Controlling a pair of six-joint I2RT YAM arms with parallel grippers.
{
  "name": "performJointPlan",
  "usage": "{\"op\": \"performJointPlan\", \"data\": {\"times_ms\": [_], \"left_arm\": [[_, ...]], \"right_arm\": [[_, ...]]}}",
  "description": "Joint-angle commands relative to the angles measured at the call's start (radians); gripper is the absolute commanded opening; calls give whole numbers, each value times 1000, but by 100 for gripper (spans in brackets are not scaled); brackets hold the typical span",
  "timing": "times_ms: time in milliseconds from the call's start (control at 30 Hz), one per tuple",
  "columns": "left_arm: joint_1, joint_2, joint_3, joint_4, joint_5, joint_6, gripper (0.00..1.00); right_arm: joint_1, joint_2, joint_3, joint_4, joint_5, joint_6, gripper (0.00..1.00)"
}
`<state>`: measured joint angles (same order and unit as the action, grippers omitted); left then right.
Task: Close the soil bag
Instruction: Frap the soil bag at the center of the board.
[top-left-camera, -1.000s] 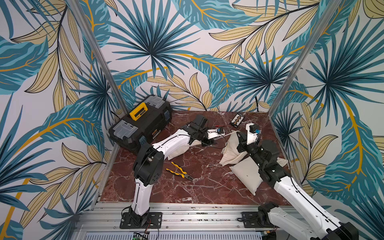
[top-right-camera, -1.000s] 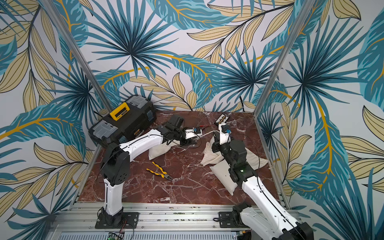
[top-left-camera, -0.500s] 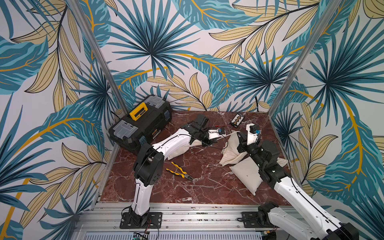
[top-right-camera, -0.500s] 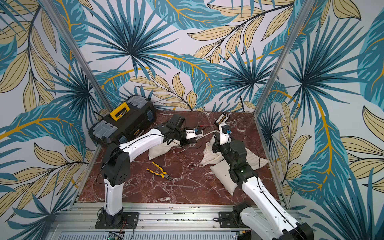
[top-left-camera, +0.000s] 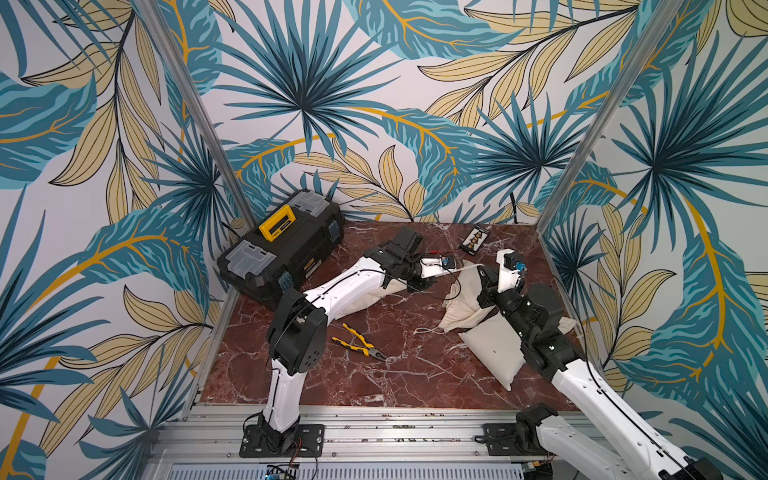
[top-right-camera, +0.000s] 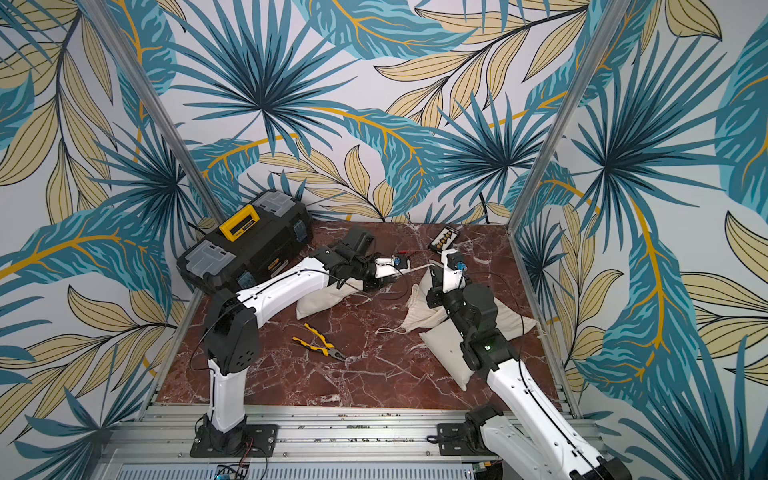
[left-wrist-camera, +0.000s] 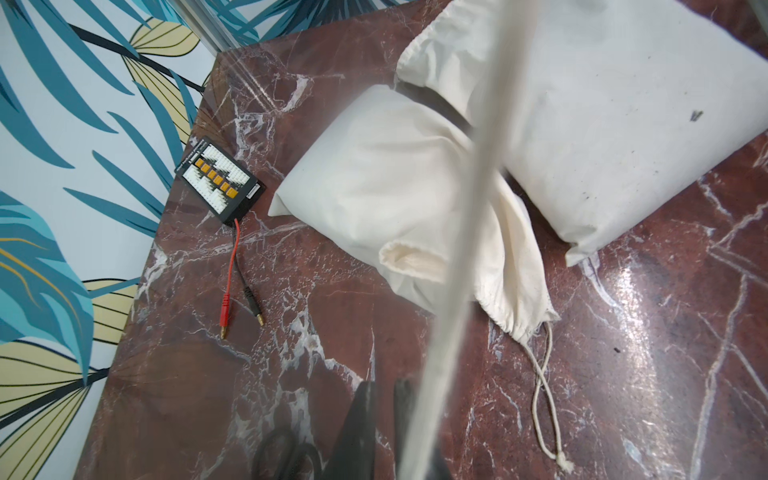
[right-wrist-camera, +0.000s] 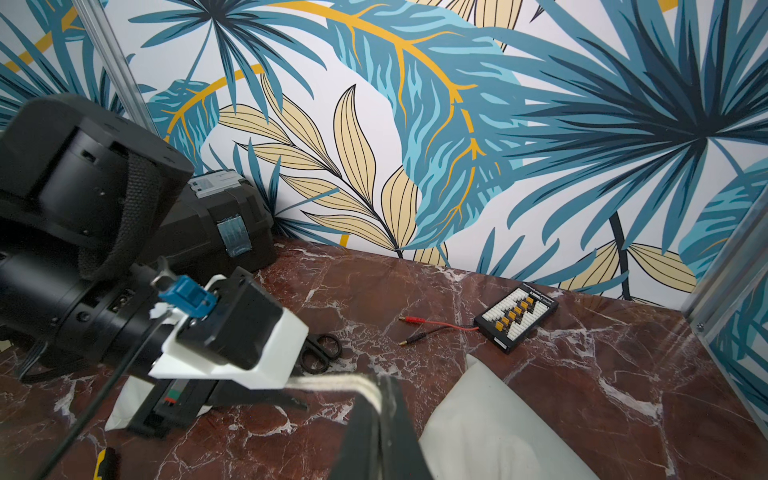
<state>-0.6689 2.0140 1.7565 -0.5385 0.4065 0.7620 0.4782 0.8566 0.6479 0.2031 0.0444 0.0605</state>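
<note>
Cream cloth drawstring soil bag (top-left-camera: 457, 309): lying right-rear on the red marble counter (top-left-camera: 374, 386), near the right wall. Its gathered mouth faces open marble toward the yellow-handled pliers (top-left-camera: 359, 345). A second cream bag (top-left-camera: 494, 353) is touching it in front. The white drawstring cord (right-wrist-camera: 332, 380) is pinched in the closed right tool (right-wrist-camera: 379, 395). The left tool (left-wrist-camera: 384, 386) is closed beside the cord; a grip cannot be told. Against one second earlier: left jaws narrowed, both arms shifted slightly.
</note>
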Motion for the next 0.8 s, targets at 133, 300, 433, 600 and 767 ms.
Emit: {"op": "performJointPlan", "data": {"times_ms": [133,300,433,600,767], "left_arm": [[11,-33,-79,3,-234,16,0],[57,-15,-105,-16,-276,-31,0],[78,-15,-163,8,-393,-47,0],[135,8,-212,16,-494,-106,0],[187,10,-263,46,-613,-154,0]], "right_arm": [[-3,-133,-12,-74,132,2,0],[-4,-260,-20,-127,216,5,0],[-3,-340,-42,-153,275,1,0],[-3,-377,-43,-164,311,21,0],[-3,-401,-58,-151,334,23,0]]}}
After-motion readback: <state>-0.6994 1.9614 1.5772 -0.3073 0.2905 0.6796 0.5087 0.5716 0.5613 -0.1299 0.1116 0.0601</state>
